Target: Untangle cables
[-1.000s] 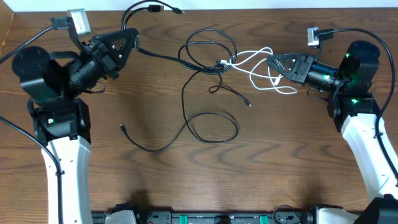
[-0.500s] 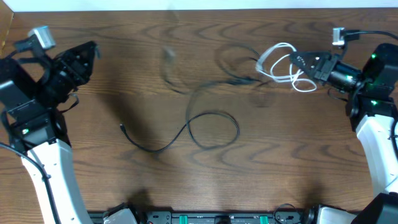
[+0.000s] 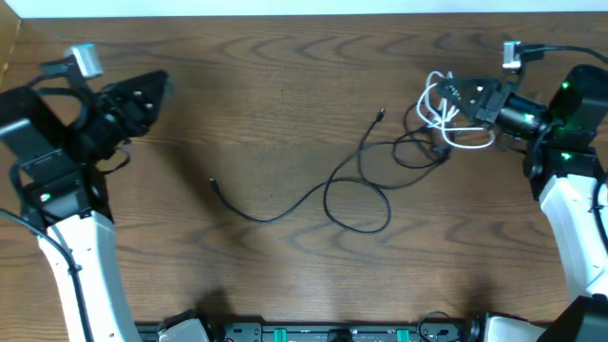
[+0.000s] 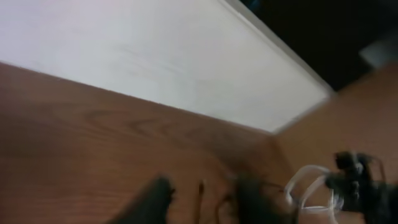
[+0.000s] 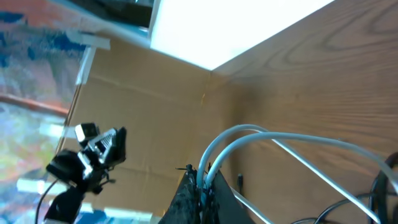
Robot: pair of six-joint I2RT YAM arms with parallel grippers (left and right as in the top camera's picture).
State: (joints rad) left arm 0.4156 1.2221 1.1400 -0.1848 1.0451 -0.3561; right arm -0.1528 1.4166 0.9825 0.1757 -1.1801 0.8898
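Note:
My right gripper (image 3: 464, 101) is shut on the white cable (image 3: 439, 106), holding its loops up at the far right; the right wrist view shows the fingers (image 5: 202, 186) pinching the white cable (image 5: 280, 140). A long black cable (image 3: 285, 213) lies on the table from a plug at the left, through a loop (image 3: 357, 203), to a plug end (image 3: 380, 115). Another black cable (image 3: 418, 150) coils under the white loops. My left gripper (image 3: 152, 90) is open and empty at the far left, far from the cables. Its blurred fingers (image 4: 202, 202) stand apart.
The wooden table (image 3: 285, 275) ends at a white wall along the back (image 3: 285, 8). From the right wrist view the left arm (image 5: 87, 162) shows across the table. Thicker black arm cables hang by both arms.
The black cables left my left gripper and slid right toward the right gripper. My right gripper pulled the white cable right and back. My left arm swung back to the left.

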